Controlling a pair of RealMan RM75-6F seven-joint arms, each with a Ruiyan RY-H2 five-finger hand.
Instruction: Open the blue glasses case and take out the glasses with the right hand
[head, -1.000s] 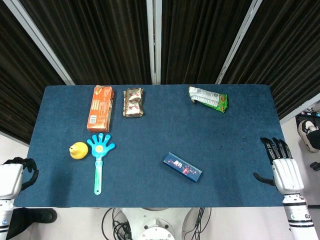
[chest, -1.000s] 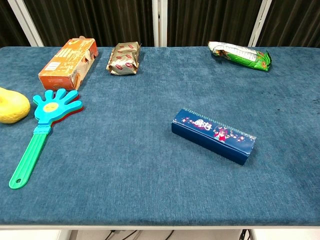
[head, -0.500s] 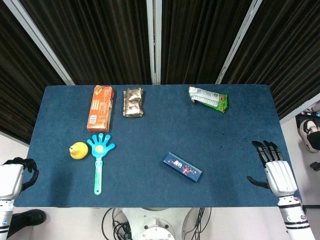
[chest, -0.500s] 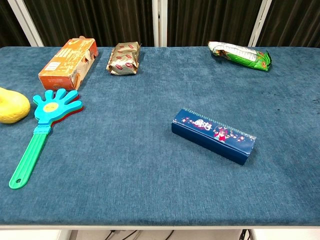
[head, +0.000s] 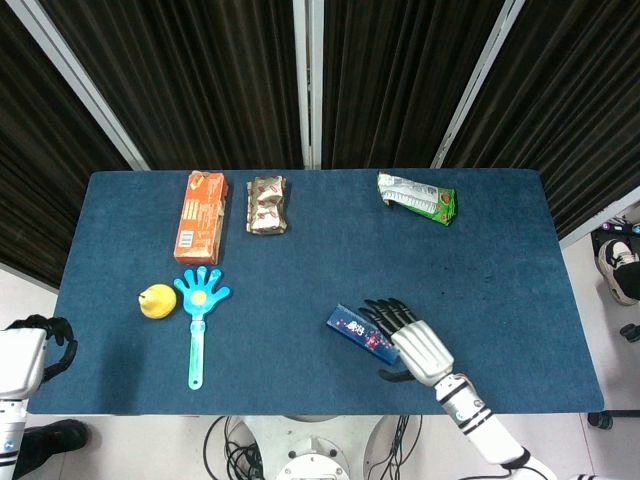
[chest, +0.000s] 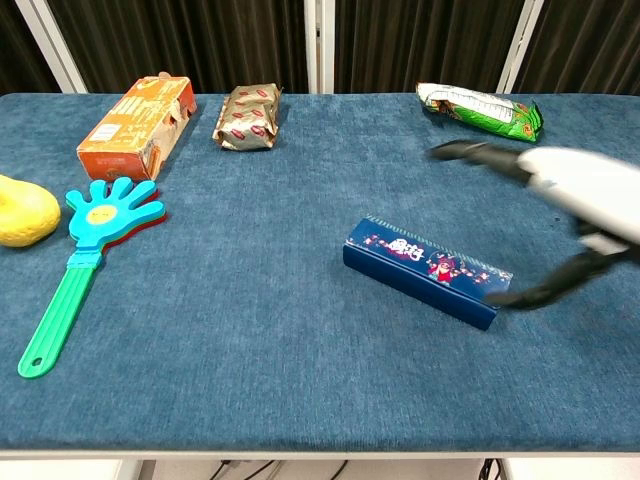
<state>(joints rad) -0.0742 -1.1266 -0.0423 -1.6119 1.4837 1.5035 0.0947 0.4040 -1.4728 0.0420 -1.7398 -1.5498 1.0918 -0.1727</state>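
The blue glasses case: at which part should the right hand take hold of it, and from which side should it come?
Take the blue glasses case across its narrow width near the right end, coming from above. It lies flat and closed, long and slim, diagonal on the table, so only the short span likely fits between fingers. The right hand is open over that end.

No text or label is sharp enough to read.

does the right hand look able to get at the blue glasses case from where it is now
Probably yes. The right hand hovers open at the near-right end of the blue glasses case, which lies closed with nothing beside it on the table.
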